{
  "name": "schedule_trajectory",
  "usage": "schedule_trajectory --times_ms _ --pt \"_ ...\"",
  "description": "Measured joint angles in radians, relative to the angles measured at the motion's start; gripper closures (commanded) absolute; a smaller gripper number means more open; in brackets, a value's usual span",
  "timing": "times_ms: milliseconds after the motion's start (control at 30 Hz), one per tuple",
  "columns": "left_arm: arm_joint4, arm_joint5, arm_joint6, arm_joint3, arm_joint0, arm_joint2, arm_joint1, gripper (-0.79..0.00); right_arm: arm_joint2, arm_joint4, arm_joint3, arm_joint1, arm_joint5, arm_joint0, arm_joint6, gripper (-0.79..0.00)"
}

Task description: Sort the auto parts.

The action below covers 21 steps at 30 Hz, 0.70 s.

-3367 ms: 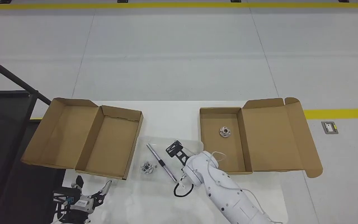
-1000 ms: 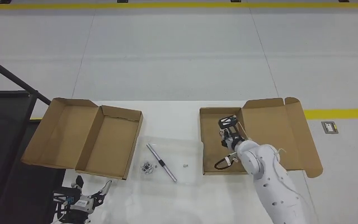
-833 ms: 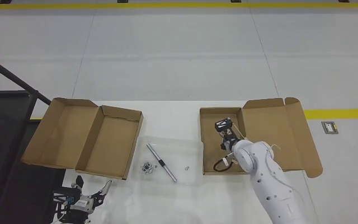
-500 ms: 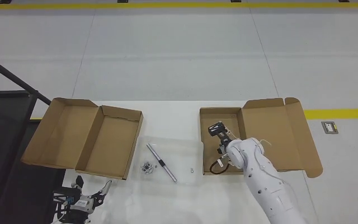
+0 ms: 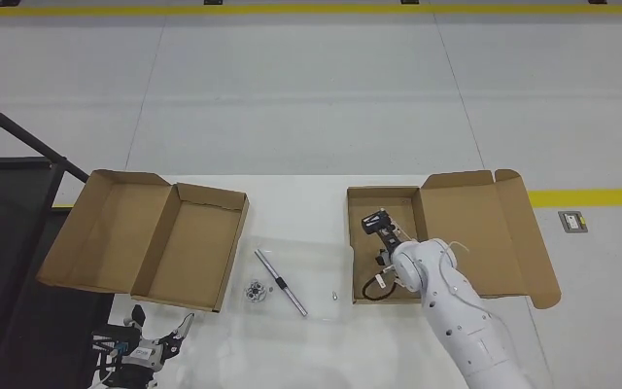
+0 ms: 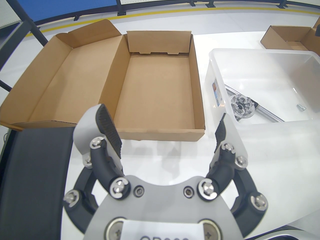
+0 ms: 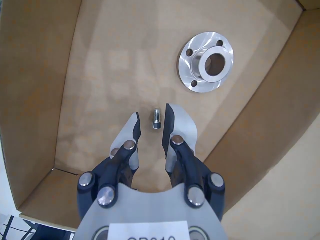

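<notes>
My right gripper (image 5: 376,222) (image 7: 152,112) hangs open inside the right cardboard box (image 5: 351,243) (image 7: 112,38). A small silver bolt (image 7: 156,121) lies on the box floor between its fingers, with a gap on each side. A round aluminium flange (image 7: 206,65) rests on the floor just beyond. The clear plastic tray (image 5: 292,251) (image 6: 262,51) in the middle holds a metal rod (image 5: 281,283) (image 6: 268,113), a gear-like part (image 5: 256,290) (image 6: 241,105) and another small bolt (image 5: 333,293) (image 6: 301,107). My left gripper (image 5: 160,323) (image 6: 162,118) stands open and holds nothing at the table's front left edge.
The left cardboard box (image 5: 194,243) (image 6: 157,88) lies open with nothing inside, its lid flap (image 5: 107,229) spread to the left. The right box's lid (image 5: 481,233) is folded out to the right. A dark rack (image 5: 29,194) stands left of the table.
The right arm went from the clear tray to the right box, then shifted slightly left and nearer within it. The small bolt left in the tray drifted right. The left arm stayed still.
</notes>
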Motion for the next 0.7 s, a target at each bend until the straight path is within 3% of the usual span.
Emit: schedule_trajectory --times_ms 200,467,700 --pt "0.000 0.000 0.000 0.000 0.000 0.000 0.000 -0.785 0.019 -0.006 -0.175 0.011 -0.026 -0.071 -0.007 -0.249" --pt "0.000 0.000 0.000 0.000 0.000 0.000 0.000 -0.785 0.004 0.048 -0.468 0.031 -0.276 -0.207 -0.016 -0.274" --pt "0.000 0.000 0.000 0.000 0.000 0.000 0.000 -0.785 -0.116 0.024 -0.477 0.022 -0.378 -0.187 0.047 -0.305"
